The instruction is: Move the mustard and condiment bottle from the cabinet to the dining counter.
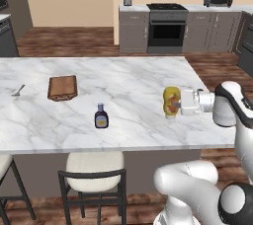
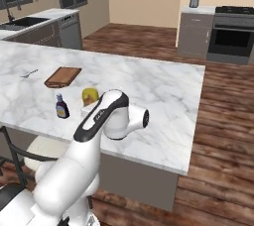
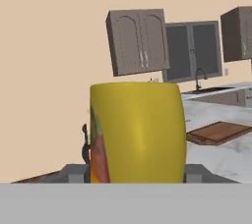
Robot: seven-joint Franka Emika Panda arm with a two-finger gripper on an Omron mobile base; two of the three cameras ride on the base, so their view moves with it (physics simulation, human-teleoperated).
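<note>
On dining counter (image 1: 123,78): gripper (image 1: 179,102) clamped on mustard (image 1: 171,101) from side, bottle upside down near right end, cap at or just above marble. Condiment bottle (image 1: 101,117) upright, apart to left. Wooden board (image 1: 62,87) farther back-left, lying flat.

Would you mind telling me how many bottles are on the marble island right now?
2. The dark condiment bottle stands free near the island's front edge, right of the cutting board. The yellow mustard is further right, gripped by the gripper just over the dining counter.
</note>
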